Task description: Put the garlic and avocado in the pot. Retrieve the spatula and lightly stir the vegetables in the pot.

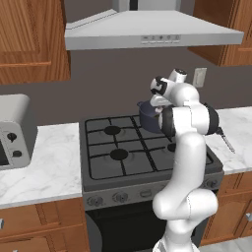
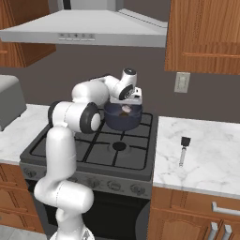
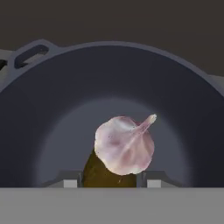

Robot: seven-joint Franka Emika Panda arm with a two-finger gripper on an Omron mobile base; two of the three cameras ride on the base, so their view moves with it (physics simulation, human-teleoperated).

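Garlic [image 3: 124, 146] was small, light, papery skin, rounded w/ a stem nub: would roll, prob a bit slippery. Hand view had it inside the pot [image 3: 52, 113], out on the middle of the floor, w/ the avocado [image 3: 98, 175] partly hidden under/behind it (olive-brown, looked touching, can't be sure). Avocado piece likely softer, would bruise under hard squeeze. Neither needs another pick if both are in, judging by this.

Spatula [image 2: 183, 150] lay flat on the bench [image 2: 211, 145] right of the stove [image 1: 123, 157], well apart from the pot, black end toward the wall, thin grey length toward the front edge. Stiff, slim, light; low profile means a pinch across the grey shaft near the black end (better balance, less swing when stirring). Thin shaft could twist in the grip.

Pot was on the rear burner on the side nearest that bench, heavy enough to stay put under light stirring, I'd guess.

Claw [image 2: 125, 108] hung directly over the pot mouth, pointing down in. Tips showed at the bottom of hand view, standing apart w/ garlic between/above them but not clearly pinched. Looked partway open & holding nothing; contact w/ garlic: can't tell for certain.
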